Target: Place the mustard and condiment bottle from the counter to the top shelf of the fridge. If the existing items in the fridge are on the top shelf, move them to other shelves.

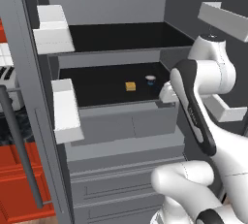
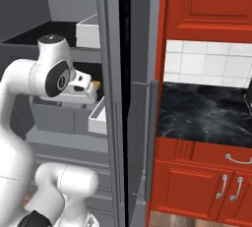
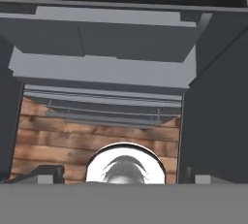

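Now your gripper [image 3: 121, 182] hangs released in front of the fridge [image 1: 114, 126]. Top shelf [image 1: 126, 36] sits bare; block [image 1: 130, 86] and cup [image 1: 150, 79] sit below, so nothing needs shifting.

A: Count inside the fridge [image 1: 116, 5]?
B: Two black shelf floors visible. On the lower shelf [image 1: 97, 89]: one orange-yellow block [image 1: 130, 86], one white cup [image 1: 150, 79].
A: Door bins?
B: Two white door bins [image 1: 52, 30] on the left door.
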